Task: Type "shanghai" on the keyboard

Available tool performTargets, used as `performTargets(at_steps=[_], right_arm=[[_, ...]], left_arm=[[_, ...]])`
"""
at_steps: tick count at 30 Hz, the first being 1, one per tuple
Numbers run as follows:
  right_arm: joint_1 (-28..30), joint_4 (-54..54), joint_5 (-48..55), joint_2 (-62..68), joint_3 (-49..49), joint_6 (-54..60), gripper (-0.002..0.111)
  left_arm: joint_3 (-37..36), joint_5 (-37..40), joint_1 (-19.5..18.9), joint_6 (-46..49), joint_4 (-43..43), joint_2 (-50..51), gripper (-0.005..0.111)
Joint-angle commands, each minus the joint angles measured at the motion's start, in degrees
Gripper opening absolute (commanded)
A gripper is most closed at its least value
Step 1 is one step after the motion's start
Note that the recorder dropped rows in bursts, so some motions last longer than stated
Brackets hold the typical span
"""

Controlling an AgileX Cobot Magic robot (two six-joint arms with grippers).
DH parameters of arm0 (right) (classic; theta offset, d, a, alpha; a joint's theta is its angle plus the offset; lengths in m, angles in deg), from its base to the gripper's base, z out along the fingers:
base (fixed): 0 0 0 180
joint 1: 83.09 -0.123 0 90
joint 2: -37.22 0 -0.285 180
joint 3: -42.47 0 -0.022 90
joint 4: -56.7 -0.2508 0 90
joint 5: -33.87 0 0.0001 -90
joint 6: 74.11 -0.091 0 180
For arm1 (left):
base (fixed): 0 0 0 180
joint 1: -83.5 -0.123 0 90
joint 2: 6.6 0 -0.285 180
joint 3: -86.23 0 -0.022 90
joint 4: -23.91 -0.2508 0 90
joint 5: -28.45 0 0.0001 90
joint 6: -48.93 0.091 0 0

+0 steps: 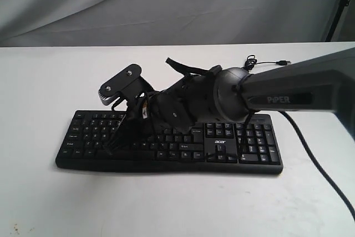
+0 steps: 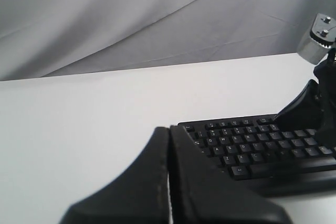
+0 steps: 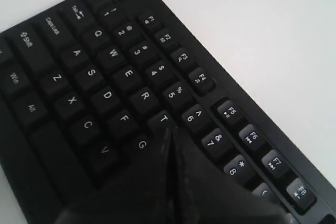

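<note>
The wide black plastic keyboard point(image 1: 222, 151) with white key legends is lying across the lower middle of the exterior view, flat on the white table point(image 1: 44, 81). The right gripper point(image 3: 169, 136), its fingers pressed together into one blunt point, is leaning in from the right of that frame over the letter rows left of centre. In the right wrist view its tip is sitting just beside T and G and covering the spot where H should be. I cannot tell whether a key is being pressed. The left gripper point(image 2: 168, 129), also pressed together and carrying nothing, is hanging over bare table off the keyboard's end.

No screen is showing, so the number of letters typed cannot be read. Judging by position, one of the two H's is probably in hand, with letters left after it. Open table is lying on every side of the keyboard. The thin black cable point(image 1: 284, 60) is resting in the upper right, well apart from the keys.
</note>
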Motion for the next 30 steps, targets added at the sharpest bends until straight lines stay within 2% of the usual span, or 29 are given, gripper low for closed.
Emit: performTargets(at_steps=[1,30], right_arm=[[0.0,-0.6,-0.3,0.8,-0.1,0.2,0.0],[-0.1,-0.6,-0.5,3.3,-0.2,0.7,0.0]], left_arm=[[-0.2,-0.3,0.2,-0.2,-0.3,-0.2,0.0],[-0.2,-0.3,0.2,-0.2,-0.3,-0.2,0.0]])
